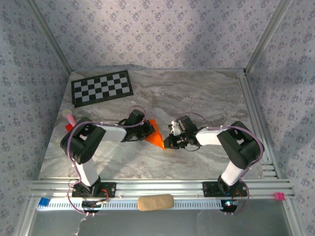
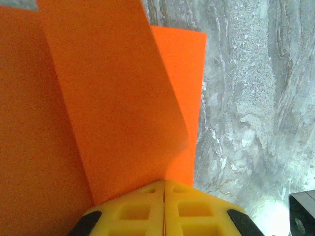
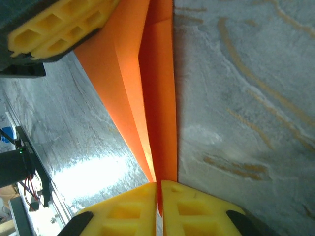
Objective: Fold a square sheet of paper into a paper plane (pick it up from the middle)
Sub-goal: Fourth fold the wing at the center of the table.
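- Mid-tabletop (image 1: 206, 98), between my two arms — the orange paper (image 1: 156, 135) is held as a narrow, pointed wedge, several folds already in.
- Left claw (image 2: 164, 196) is clenched on its wide end, layered flaps fanning out ahead of it.
- Right claw (image 3: 158, 196) is still slightly open around the pointed tip.
- My read: a late stage — wing folds and final shaping look left, though I can't judge the whole shape.
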`<control>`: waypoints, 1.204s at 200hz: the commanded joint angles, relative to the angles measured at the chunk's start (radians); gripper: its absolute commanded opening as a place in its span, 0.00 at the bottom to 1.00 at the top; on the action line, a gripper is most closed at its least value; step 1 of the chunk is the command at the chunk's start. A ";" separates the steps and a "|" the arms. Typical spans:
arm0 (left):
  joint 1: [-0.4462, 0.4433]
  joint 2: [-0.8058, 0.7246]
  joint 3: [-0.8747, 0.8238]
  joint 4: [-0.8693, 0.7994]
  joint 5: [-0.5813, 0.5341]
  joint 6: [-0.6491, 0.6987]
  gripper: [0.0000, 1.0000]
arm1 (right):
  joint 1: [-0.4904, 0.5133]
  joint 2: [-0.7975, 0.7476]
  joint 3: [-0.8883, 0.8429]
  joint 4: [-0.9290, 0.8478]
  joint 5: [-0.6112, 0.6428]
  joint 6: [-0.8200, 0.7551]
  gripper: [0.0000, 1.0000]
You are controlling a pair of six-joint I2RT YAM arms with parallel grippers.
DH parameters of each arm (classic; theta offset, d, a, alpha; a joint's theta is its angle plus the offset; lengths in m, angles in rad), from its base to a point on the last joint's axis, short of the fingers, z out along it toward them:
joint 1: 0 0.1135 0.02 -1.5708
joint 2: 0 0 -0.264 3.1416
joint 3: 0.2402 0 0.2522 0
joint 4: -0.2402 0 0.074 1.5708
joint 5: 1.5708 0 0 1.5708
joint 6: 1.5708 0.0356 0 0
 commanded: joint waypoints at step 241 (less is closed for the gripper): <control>0.008 0.007 -0.028 -0.026 -0.021 0.003 0.09 | 0.051 -0.028 0.133 -0.126 -0.002 0.018 0.04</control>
